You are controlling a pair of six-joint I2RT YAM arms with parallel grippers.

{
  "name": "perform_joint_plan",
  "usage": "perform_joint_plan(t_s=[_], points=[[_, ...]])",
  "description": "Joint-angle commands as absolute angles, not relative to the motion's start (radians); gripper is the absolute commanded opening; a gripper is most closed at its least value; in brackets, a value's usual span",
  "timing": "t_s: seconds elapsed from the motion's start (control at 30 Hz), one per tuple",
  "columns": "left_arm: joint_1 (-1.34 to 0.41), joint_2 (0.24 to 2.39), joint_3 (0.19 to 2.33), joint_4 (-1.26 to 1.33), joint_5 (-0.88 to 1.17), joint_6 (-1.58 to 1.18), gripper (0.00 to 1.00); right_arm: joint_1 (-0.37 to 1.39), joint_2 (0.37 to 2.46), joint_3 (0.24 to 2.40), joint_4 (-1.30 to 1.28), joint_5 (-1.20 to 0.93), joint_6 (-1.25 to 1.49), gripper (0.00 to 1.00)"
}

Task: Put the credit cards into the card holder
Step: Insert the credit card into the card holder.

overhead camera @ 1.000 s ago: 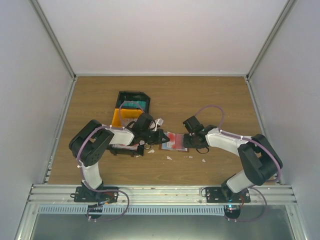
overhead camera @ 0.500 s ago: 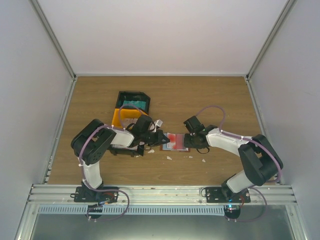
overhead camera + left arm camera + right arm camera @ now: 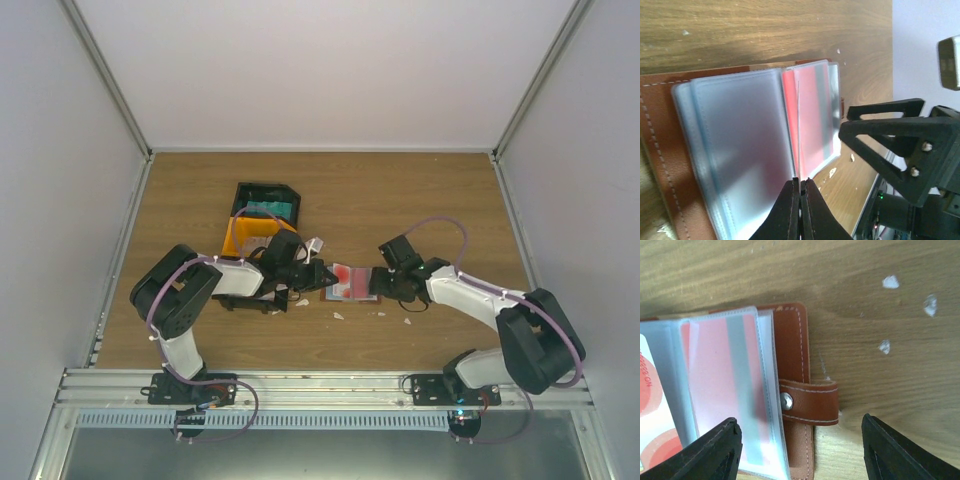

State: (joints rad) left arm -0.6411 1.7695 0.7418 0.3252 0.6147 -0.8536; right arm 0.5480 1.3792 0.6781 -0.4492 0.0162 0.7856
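Now the right arm's elbow sits farther out toward 4 o'clock than a moment ago. The right gripper (image 3: 802, 452) has let its jaws go wide, and they hold nothing. It hangs over the 3 o'clock end of the card holder (image 3: 796, 345).

The holder is smooth brown leather with pale stitches and a snap strap (image 3: 810, 402). It lies open on the wooden table (image 3: 400, 200), near the middle. Its pockets (image 3: 740, 150) are clear, soft plastic, and one has a red card (image 3: 812, 120) inside.

The left arm bends low and reaches in from 9 o'clock. The left gripper (image 3: 800, 192) is pinched tight on a thin white credit card (image 3: 798, 130), seen edge-on. The black and yellow bins (image 3: 262, 215) sit at 10 o'clock from the holder.
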Motion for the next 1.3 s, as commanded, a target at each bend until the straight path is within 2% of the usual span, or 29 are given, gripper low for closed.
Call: perform_joint_plan(t_s=[0.0, 0.13, 0.33, 0.47, 1.0, 1.27], points=[[-0.647, 1.769, 0.734, 0.400, 0.670, -0.850, 0.00, 0.534, 1.380, 0.634, -0.394, -0.070, 0.790, 0.67], [-0.647, 1.786, 0.745, 0.413, 0.693, -0.848, 0.00, 0.534, 1.406, 0.618, -0.391, -0.108, 0.758, 0.65], [-0.647, 1.832, 0.745, 0.458, 0.687, -0.862, 0.00, 0.534, 1.429, 0.634, -0.439, -0.070, 0.752, 0.48], [-0.647, 1.861, 0.725, 0.544, 0.684, -0.904, 0.00, 0.534, 1.439, 0.644, -0.471, -0.061, 0.761, 0.42], [-0.655, 1.935, 0.707, 0.631, 0.686, -0.926, 0.00, 0.534, 1.447, 0.650, -0.471, -0.084, 0.770, 0.39], [-0.669, 1.959, 0.730, 0.641, 0.662, -0.936, 0.00, 0.535, 1.450, 0.645, -0.449, -0.118, 0.769, 0.34]])
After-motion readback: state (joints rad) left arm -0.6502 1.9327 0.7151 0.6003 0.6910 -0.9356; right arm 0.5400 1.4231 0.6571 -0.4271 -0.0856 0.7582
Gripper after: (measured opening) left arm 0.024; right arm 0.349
